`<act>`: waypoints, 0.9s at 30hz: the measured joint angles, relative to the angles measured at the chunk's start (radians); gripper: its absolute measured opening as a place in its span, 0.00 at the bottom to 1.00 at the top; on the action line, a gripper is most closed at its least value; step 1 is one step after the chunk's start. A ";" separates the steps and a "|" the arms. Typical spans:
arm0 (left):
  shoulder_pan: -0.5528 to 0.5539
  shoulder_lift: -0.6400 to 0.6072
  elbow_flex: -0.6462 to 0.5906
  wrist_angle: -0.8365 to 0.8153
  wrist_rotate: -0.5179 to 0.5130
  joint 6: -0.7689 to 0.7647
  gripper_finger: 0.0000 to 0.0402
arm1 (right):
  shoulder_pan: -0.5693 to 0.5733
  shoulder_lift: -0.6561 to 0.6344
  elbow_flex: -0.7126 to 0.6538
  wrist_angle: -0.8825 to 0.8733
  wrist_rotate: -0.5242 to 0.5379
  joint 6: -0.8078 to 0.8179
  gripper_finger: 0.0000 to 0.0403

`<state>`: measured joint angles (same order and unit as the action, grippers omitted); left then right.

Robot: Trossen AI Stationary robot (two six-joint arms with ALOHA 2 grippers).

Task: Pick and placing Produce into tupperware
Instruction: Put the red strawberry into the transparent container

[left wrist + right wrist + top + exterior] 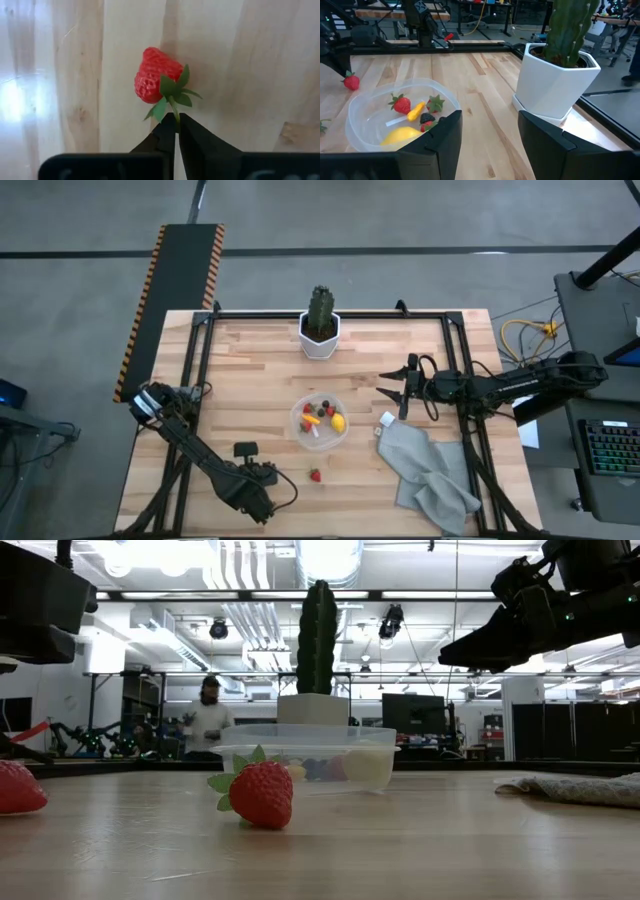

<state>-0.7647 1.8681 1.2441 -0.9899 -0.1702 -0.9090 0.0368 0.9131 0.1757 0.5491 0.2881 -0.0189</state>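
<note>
Left gripper (pixel 176 120) pinched shut on strawberry (pixel 157 75) stem, berry just past fingertips. Light, hard plastic; thin stem may slip. Right gripper (pixel 487 135) open, approx. idle.

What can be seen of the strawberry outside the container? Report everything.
The strawberry is a small red toy fruit with a dimpled, plastic-looking skin and a green leafy cap and stem. It lies on its side on the bare wooden table, just in front of the clear round container and apart from it. The left gripper has its fingers pinched shut on the green stem of another strawberry, farther left. Nothing but the table touches the one in front of the container.
</note>
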 joint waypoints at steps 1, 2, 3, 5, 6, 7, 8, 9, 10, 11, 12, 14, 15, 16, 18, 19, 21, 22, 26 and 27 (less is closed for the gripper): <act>0.001 -0.002 0.001 -0.009 -0.005 0.002 0.00 | 0.000 0.000 0.000 0.000 0.000 0.000 0.46; 0.002 -0.005 0.001 -0.018 -0.011 0.004 0.00 | 0.000 0.000 0.000 0.000 0.000 0.000 0.46; 0.005 -0.009 0.001 -0.027 -0.018 0.006 0.00 | 0.000 0.000 0.000 0.000 0.000 0.000 0.46; 0.010 -0.022 0.001 -0.042 -0.034 0.010 0.00 | 0.000 0.000 0.000 0.000 0.000 0.000 0.46; 0.014 -0.032 0.001 -0.050 -0.044 0.015 0.00 | 0.000 0.000 0.000 0.000 0.000 0.000 0.46; 0.019 -0.043 0.001 -0.052 -0.055 0.023 0.00 | 0.000 0.000 0.000 0.000 0.000 0.000 0.46; 0.022 -0.058 0.001 -0.050 -0.067 0.028 0.00 | 0.000 0.000 0.000 0.000 0.000 0.000 0.46; 0.026 -0.073 0.001 -0.050 -0.083 0.029 0.00 | 0.000 0.000 0.000 0.000 0.000 0.000 0.46; 0.031 -0.088 0.001 -0.051 -0.100 0.029 0.00 | 0.000 0.000 0.000 0.000 0.000 0.000 0.46; 0.038 -0.105 0.000 -0.052 -0.112 0.029 0.00 | 0.000 0.000 0.000 0.001 0.000 0.000 0.46; 0.042 -0.124 -0.001 -0.052 -0.131 0.030 0.00 | 0.000 0.000 0.000 0.000 0.000 0.000 0.46; 0.052 -0.165 -0.002 -0.053 -0.177 0.034 0.00 | 0.000 0.000 0.000 0.001 0.000 0.000 0.46; 0.060 -0.187 -0.003 -0.055 -0.202 0.038 0.00 | 0.000 0.000 0.000 0.001 0.000 0.000 0.46; 0.067 -0.207 -0.005 -0.059 -0.225 0.051 0.00 | 0.000 0.000 0.000 0.001 0.000 0.000 0.46; 0.090 -0.245 -0.007 -0.059 -0.256 0.087 0.00 | 0.000 0.000 0.000 0.002 0.000 0.000 0.46; 0.107 -0.263 -0.007 -0.058 -0.268 0.112 0.00 | 0.000 0.000 0.000 0.001 0.000 0.000 0.46; 0.146 -0.292 -0.007 -0.057 -0.284 0.184 0.00 | 0.000 0.000 0.000 0.002 0.000 -0.001 0.46; 0.168 -0.300 -0.007 -0.050 -0.285 0.221 0.00 | 0.000 0.000 0.000 0.001 0.000 -0.001 0.46; 0.263 -0.312 -0.008 -0.013 -0.284 0.395 0.00 | 0.000 0.000 0.000 0.002 0.000 -0.001 0.46; 0.287 -0.312 -0.008 0.002 -0.283 0.446 0.00 | 0.000 0.000 0.000 0.001 0.000 -0.001 0.46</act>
<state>-0.4778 1.5559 1.2366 -0.9875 -0.4536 -0.4629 0.0368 0.9127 0.1753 0.5503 0.2879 -0.0200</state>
